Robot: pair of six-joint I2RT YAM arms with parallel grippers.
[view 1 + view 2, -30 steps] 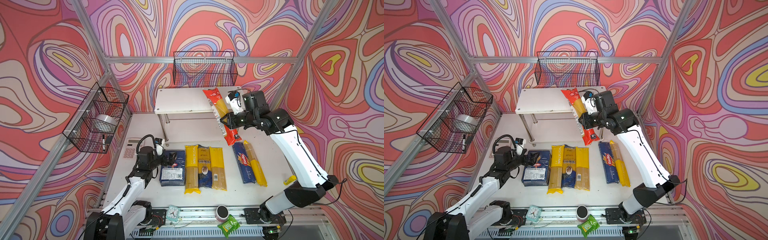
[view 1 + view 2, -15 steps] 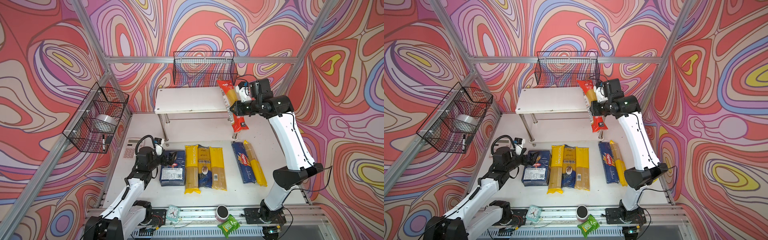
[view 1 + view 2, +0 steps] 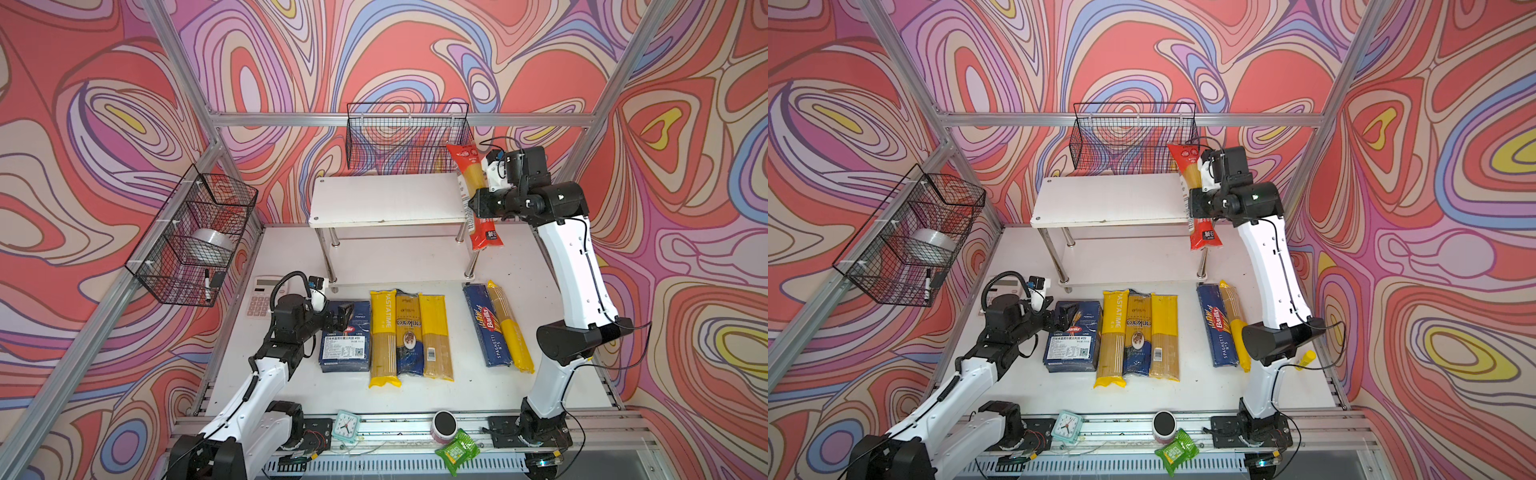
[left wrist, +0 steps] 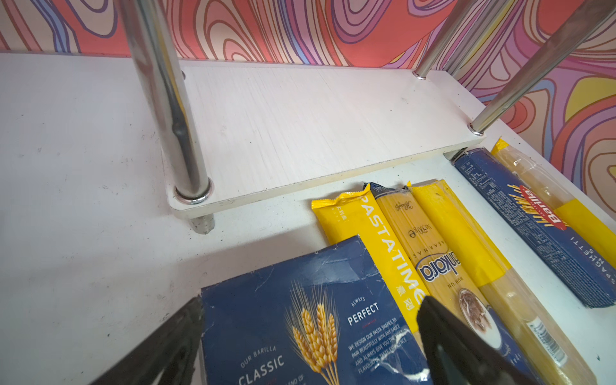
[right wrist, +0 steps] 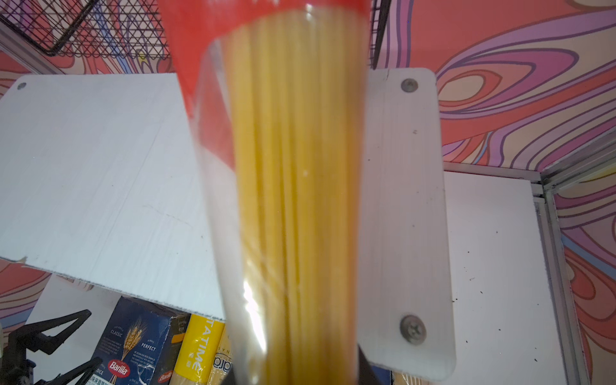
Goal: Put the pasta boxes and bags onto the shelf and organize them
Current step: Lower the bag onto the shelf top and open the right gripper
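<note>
Spaghetti in a red-and-clear bag [image 3: 469, 174] is clamped at mid-length by the right claw [image 3: 473, 206] and is held steeply tilted above one end of the shelf [image 3: 386, 199], whose smooth white top board is carried on chrome legs. Glossy film and straight yellow strands are seen. The left claw [image 4: 311, 301] is spread apart about the end of a creased navy Barilla carton [image 4: 283, 333]; beside that claw a yellow PASTA TIME bag [image 3: 384, 336] is laid flat on the scuffed white table [image 3: 478, 395]. Swirled red-and-lilac walls [image 3: 415, 50] are seen all round.
</note>
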